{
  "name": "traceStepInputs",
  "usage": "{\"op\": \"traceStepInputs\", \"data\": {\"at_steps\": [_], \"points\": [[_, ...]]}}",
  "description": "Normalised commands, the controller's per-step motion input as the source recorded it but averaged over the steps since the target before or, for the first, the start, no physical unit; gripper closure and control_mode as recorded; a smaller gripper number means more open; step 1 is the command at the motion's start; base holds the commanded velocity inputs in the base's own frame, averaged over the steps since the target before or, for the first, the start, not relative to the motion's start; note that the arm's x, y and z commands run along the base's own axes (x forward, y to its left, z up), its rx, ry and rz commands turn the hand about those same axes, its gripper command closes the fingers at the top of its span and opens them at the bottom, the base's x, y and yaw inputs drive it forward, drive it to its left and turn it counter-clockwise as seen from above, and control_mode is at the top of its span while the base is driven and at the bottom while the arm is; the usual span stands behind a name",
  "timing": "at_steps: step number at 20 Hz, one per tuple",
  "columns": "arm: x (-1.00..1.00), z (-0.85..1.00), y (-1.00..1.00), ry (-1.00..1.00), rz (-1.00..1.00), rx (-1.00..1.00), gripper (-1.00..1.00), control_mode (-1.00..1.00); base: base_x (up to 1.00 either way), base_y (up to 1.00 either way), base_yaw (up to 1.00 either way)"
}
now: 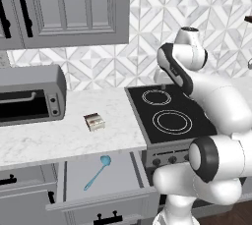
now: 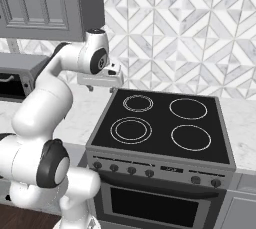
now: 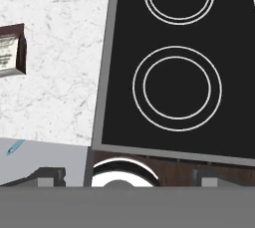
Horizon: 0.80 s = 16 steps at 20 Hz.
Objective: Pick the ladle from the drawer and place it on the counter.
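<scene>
The light-blue ladle [image 1: 97,172] lies diagonally on the grey floor of the open drawer [image 1: 123,172], below the counter's front edge, bowl end toward the counter. In the hand view only its tip [image 3: 15,147] shows, at the lower left over the drawer floor [image 3: 50,155]. The white marble counter [image 1: 59,135] runs left of the cooktop. My gripper [image 2: 101,89] hangs open and empty, pointing down, well above the seam between counter and cooktop. Its fingertips [image 3: 48,174] stand wide apart at the bottom of the hand view.
A black glass cooktop [image 1: 167,113] with white rings borders the counter on the right. A small brown-and-white box [image 1: 94,121] sits on the counter near the drawer. A grey toaster oven [image 1: 29,96] stands at the far left, under grey wall cabinets [image 1: 69,8].
</scene>
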Motion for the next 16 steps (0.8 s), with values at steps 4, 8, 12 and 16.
{"op": "traceStepInputs", "data": {"at_steps": [4,8,12,16], "points": [[0.00,-0.07,0.10,0.01,0.00,0.00,-1.00,-1.00,0.00,0.00,0.00],[0.00,0.00,0.00,0.00,0.00,0.00,-1.00,-1.00,0.00,0.00,0.00],[0.00,0.00,0.00,0.00,0.00,0.00,-1.00,1.00,0.00,-0.01,0.00],[0.00,0.00,0.00,0.00,0.00,0.00,-1.00,1.00,0.16,-0.52,0.00]]}}
